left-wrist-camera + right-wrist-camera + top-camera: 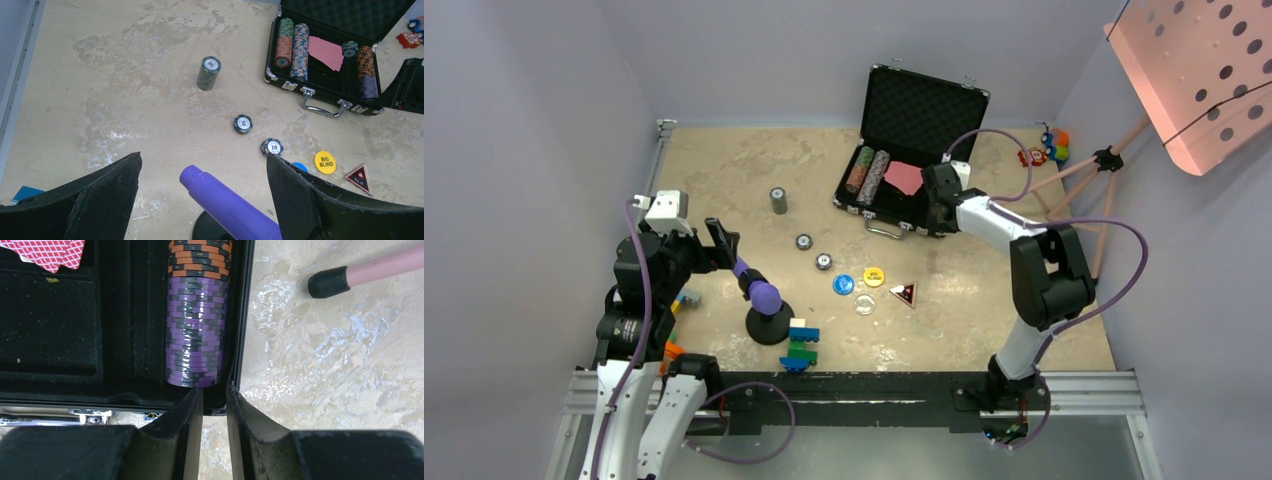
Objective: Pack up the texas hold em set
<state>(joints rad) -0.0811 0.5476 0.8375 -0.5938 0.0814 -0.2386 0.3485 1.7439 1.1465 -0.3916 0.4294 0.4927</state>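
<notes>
The black case (879,213) stands open at the back, with rows of striped chips and pink cards (326,52) in its foam. My right gripper (215,388) hovers at the case's front right corner, just before the purple and orange chip row (195,330); its jaws are nearly together with a thin slit and hold nothing. A chip stack (208,73), a "50" chip (243,124) and a "10" chip (273,147) lie loose on the table, with the yellow button (325,162), blue button (843,284) and clear button (864,304). My left gripper (203,155) is wide open and empty above the purple-tipped object (230,205).
A black and red triangle marker (359,178) lies beside the buttons. A toy-brick figure (801,345) stands near the front. A pink stand's legs (330,282) rest right of the case. Small coloured toys (1046,148) sit at the back right.
</notes>
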